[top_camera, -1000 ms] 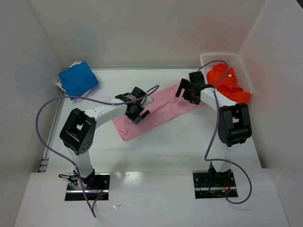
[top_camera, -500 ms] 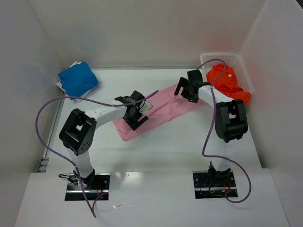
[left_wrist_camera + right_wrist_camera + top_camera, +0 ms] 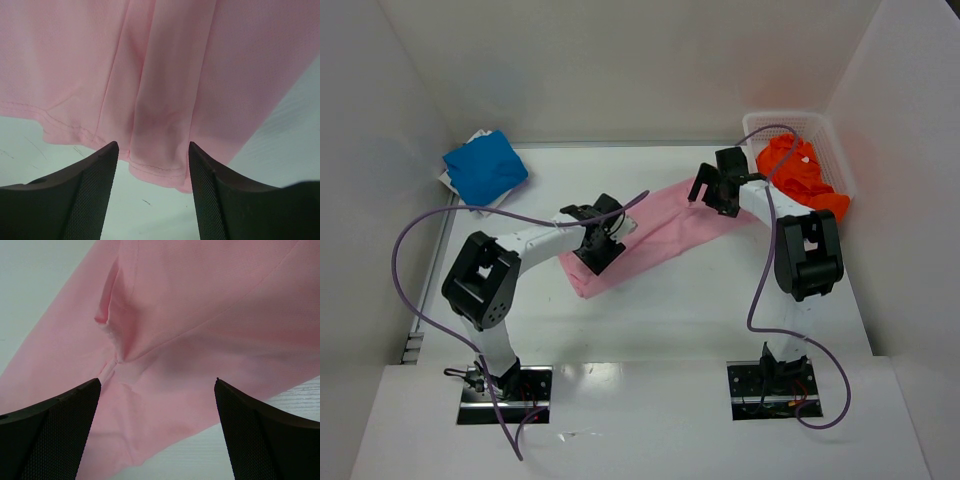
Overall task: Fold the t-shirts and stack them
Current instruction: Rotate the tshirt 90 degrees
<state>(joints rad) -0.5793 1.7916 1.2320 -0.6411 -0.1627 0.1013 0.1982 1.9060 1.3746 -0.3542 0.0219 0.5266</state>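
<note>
No readable text, no labels, brands, numbers or signs anywhere in view

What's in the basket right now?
A crumpled orange shirt fills most of the basket. Anything beneath it is covered, so I can't tell whether more shirts lie there.
</note>
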